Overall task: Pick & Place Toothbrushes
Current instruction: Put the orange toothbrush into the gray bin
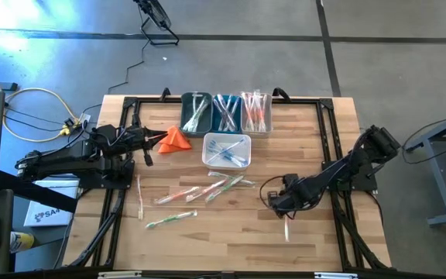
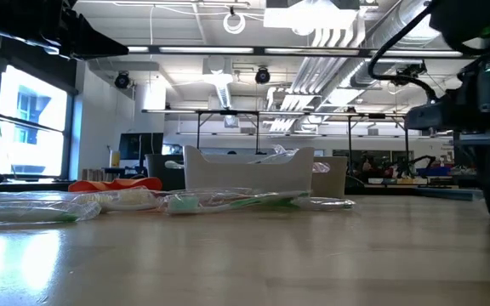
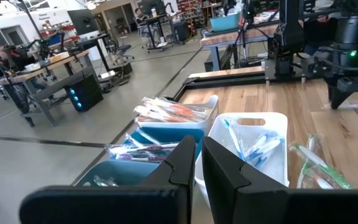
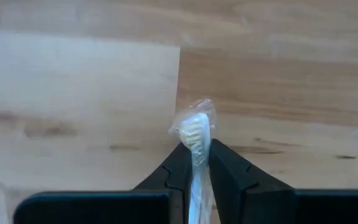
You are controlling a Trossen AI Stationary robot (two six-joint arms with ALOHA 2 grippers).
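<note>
Right gripper (image 4: 195,163) clenched on a wrapped toothbrush (image 4: 194,134) over the table (image 1: 231,240), left gripper (image 3: 197,163) clenched empty near the bins (image 1: 226,114), legible writing on the white box at left.

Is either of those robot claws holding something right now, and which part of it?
Yes. The right gripper pinches a whitish wrapped toothbrush just below its bristle head. The left gripper, near the bins, holds nothing.

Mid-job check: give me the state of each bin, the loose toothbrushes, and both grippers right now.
Right gripper: shut on a white toothbrush.
Left gripper: shut, empty, beside the bins.
Three back bins: holding toothbrushes.
White bin: holding blue toothbrushes.
Loose toothbrushes: lying on the table.
Orange cloth: lying beside the bins.
</note>
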